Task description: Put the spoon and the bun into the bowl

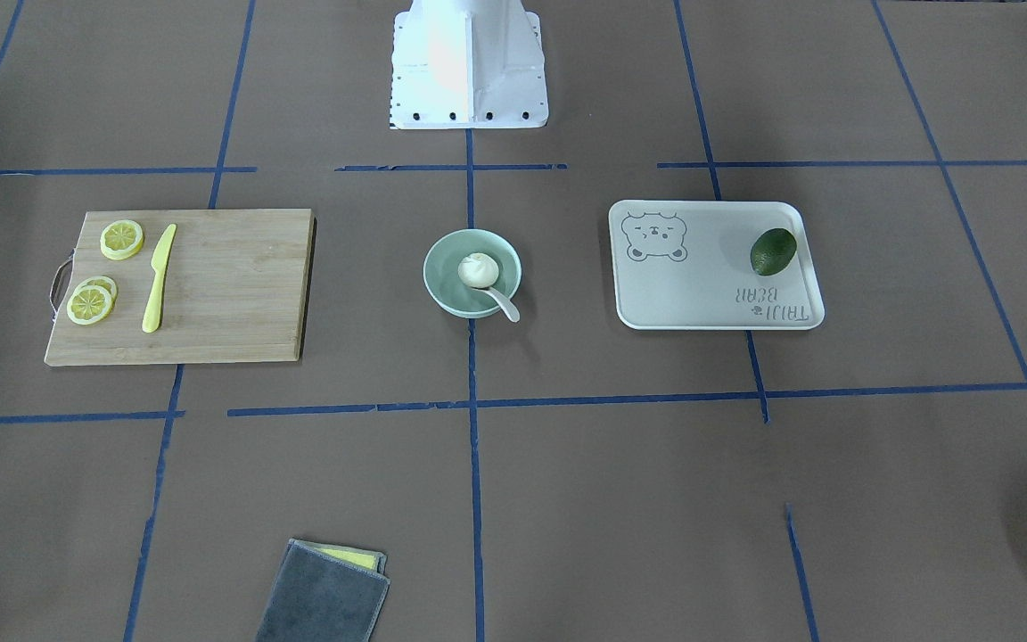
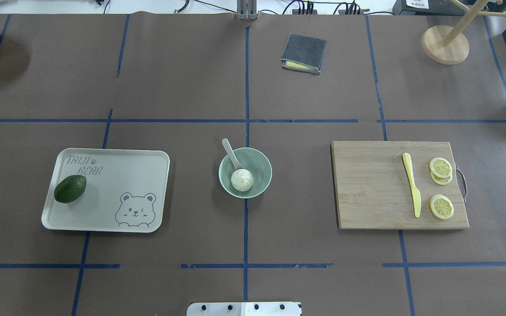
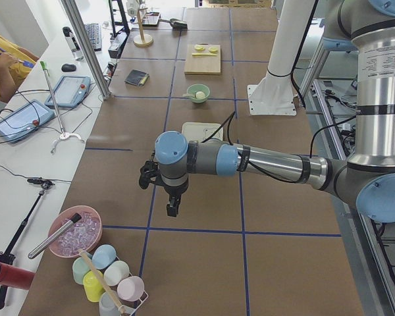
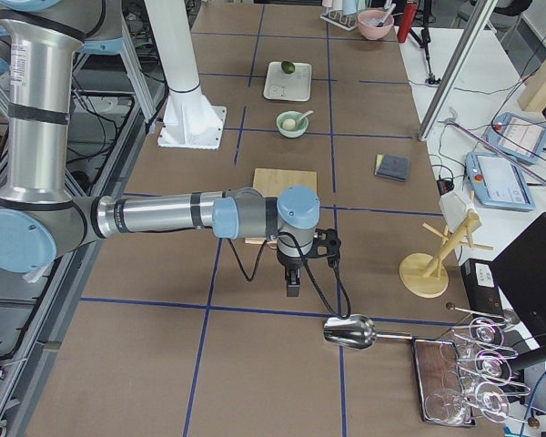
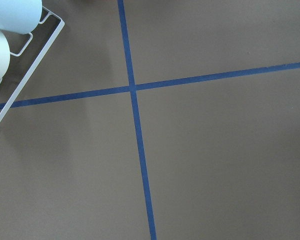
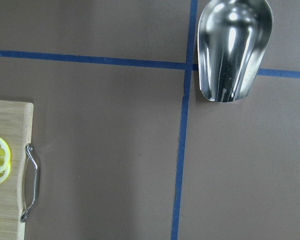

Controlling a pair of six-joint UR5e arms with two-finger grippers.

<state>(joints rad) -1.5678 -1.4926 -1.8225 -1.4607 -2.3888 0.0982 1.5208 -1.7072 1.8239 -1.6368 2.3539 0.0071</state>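
1. Seen from overhead, the bowl [image 2: 264, 164], round, smooth and pale mint green, stands at the middle of the brown paper-covered counter [image 2: 182, 87], on a blue tape line.
2. The bun [image 2: 241, 179], white, round and pleated to a point, lies inside the bowl, toward 6 o'clock of its centre.
3. The spoon [image 2: 231, 153], glossy and off-white, has its scoop in the bowl touching the bun. Its short thick handle leans over the rim at 11 o'clock.
4. At 9 o'clock of the bowl, well apart, lies a beige rectangular tray [image 2: 147, 175] with rounded corners and a printed bear. A dark green avocado [image 2: 70, 189] rests on its 9 o'clock side.
5. At 3 o'clock lies a wooden board [image 2: 367, 184] with a metal handle. It carries a yellow plastic knife [image 2: 412, 184] and lemon slices [image 2: 441, 167].
6. A folded grey cloth [image 2: 304, 53] lies at 1 o'clock.
7. The left end effector [image 3: 173, 209] hangs over bare counter, far from the bowl; whether it is spread or pressed together cannot be told.
8. The right end effector [image 4: 293, 289] hangs near a shiny steel scoop [image 6: 234, 47]; its state cannot be told either.
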